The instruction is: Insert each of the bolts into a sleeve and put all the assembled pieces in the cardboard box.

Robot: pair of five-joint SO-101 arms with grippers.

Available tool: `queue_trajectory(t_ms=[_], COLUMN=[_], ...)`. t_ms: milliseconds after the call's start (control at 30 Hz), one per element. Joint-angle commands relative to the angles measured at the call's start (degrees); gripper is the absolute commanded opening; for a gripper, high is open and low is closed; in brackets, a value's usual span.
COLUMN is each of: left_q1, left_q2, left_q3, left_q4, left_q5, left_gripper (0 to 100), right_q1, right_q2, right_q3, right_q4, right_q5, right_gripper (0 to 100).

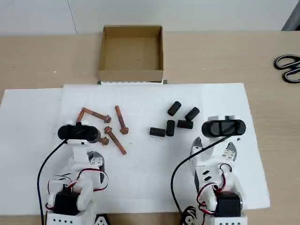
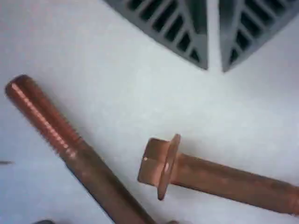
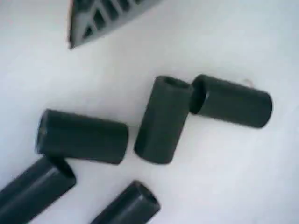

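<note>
Several copper bolts (image 1: pixel 116 139) lie scattered on the white sheet left of centre. Several black sleeves (image 1: pixel 170 127) lie loose right of centre. The cardboard box (image 1: pixel 132 75) stands open at the far edge of the sheet, with nothing inside. My left gripper (image 2: pixel 214 65) hangs just short of two bolts (image 2: pixel 161 165), its jaws almost together and holding nothing. The left arm (image 1: pixel 77 132) sits at the near edge of the bolt group. My right gripper (image 1: pixel 213 143) is spread wide beside the sleeves (image 3: pixel 163 119), and one finger (image 3: pixel 100 18) shows near them.
The white paper sheet (image 1: pixel 154 93) covers the work area on a wooden table. Scissors (image 1: pixel 287 68) lie at the far right edge. Bare sheet separates the bolts from the sleeves, and both from the box.
</note>
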Motion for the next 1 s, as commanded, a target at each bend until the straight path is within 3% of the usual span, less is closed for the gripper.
queue_trajectory(t_ms=[0,967], left_q1=[0.18,0.18], left_q2=[-0.44,-0.44], left_q3=[-2.15,-2.15], left_q4=[-1.14,-1.14], left_q5=[-0.09,-0.09], left_gripper=[1,1], right_q1=[-0.31,0.13], right_q2=[-0.66,-0.75], right_q3=[-3.25,-5.54], right_q4=[0.57,4.70], right_q5=[3.34,4.75], right_gripper=[34.8,34.8])
